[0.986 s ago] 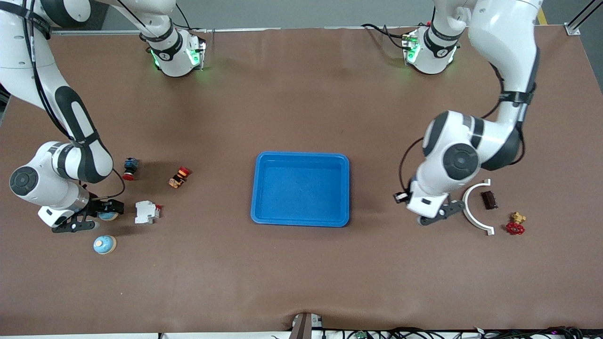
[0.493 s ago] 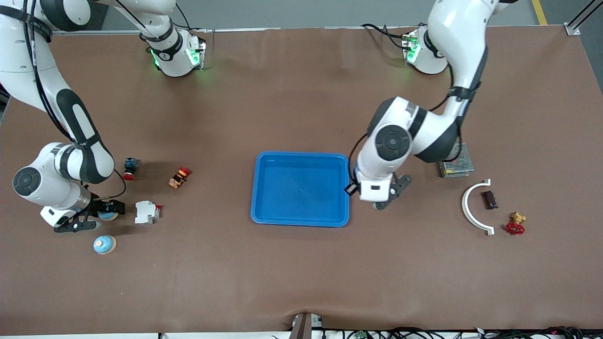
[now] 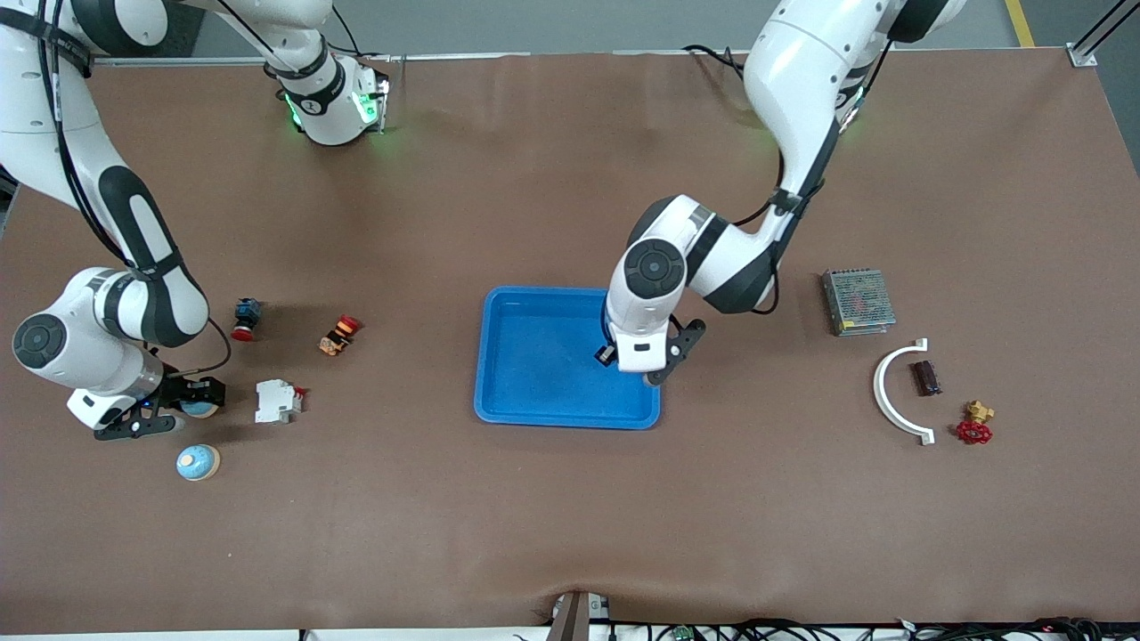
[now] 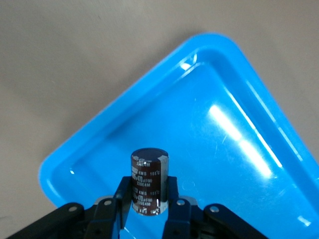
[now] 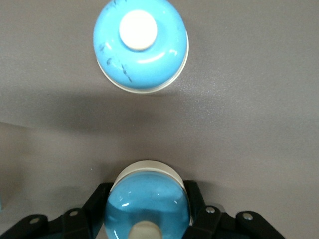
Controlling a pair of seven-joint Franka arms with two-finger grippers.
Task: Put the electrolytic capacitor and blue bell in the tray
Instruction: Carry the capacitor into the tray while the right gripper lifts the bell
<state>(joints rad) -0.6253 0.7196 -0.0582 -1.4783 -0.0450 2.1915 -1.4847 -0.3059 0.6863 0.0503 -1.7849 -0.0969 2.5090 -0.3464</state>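
Note:
The bright blue tray [image 3: 570, 418] lies mid-table. My left gripper [image 3: 655, 369] hangs over the tray's end toward the left arm, shut on a dark brown electrolytic capacitor [image 4: 148, 179]. It holds the capacitor on its side above the tray floor [image 4: 224, 164]. My right gripper [image 3: 169, 411] is at the right arm's end of the table, shut on a blue bell [image 3: 201, 408], low over the table. The held bell is at the bottom of the right wrist view [image 5: 147, 204]. A second blue bell [image 3: 197, 462] stands on the table nearer the front camera, and shows in the right wrist view [image 5: 140, 45].
A white circuit breaker [image 3: 278, 401], an orange-and-red switch [image 3: 339, 334] and a blue-and-red push button [image 3: 246, 318] lie beside my right gripper. At the left arm's end lie a metal power supply [image 3: 859, 302], a white curved piece [image 3: 925, 434], a dark block [image 3: 924, 377] and a red-handled valve [image 3: 974, 425].
My left arm has swung from beside the white curved piece to over the tray, carrying the capacitor. My right gripper has shifted only slightly, with the bell in it.

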